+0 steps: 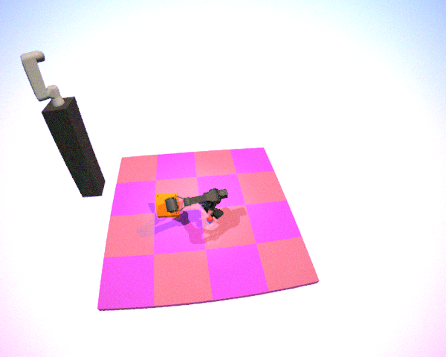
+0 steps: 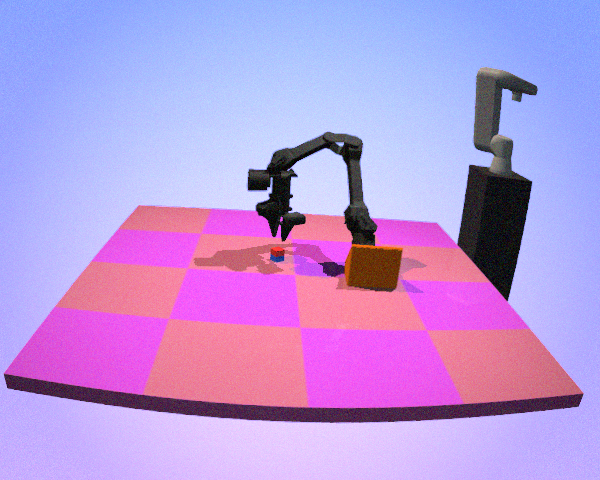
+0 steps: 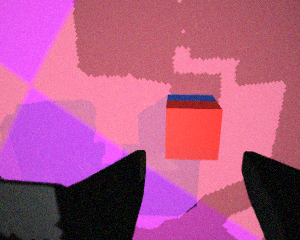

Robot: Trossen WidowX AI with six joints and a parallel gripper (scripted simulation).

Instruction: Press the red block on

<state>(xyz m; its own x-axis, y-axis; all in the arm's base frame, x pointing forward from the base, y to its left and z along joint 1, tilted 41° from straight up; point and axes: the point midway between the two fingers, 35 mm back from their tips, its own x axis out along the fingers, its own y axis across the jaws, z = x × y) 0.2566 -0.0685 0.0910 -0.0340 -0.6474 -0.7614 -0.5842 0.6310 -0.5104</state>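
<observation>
- In the side view, the closest thing is the front edge of a big flat board (image 1: 183,278) (image 2: 233,361) (image 3: 122,92). It has pink and purple squares on it.
- Next comes an orange box (image 1: 161,203) (image 2: 373,267). It sits on the board, and the black arm (image 1: 195,200) (image 2: 356,178) goes up by it.
- The blue block (image 1: 209,222) (image 2: 277,258) (image 3: 191,98) sits on a pink square, well apart from the orange box.
- The red block (image 1: 209,218) (image 2: 277,250) (image 3: 193,134) is right on top of the blue block. The two make a small, straight stack. The pictures are too small to tell if they are pushed all the way together.
- The claw (image 1: 212,215) (image 2: 278,238) (image 3: 194,160) is open part way, and it holds nothing. It points down and hangs above the red block, not touching it. In the wrist view, there is a gap between its two black fingers, with one on each side.
- The black arm bends up high and then down again to the claw.
- Far back, past the board's edge, is a tall dark post (image 1: 71,146) (image 2: 494,222).
- A bent grey arm (image 1: 33,74) (image 2: 488,111) stands on top of the post, well apart from the blocks.
</observation>
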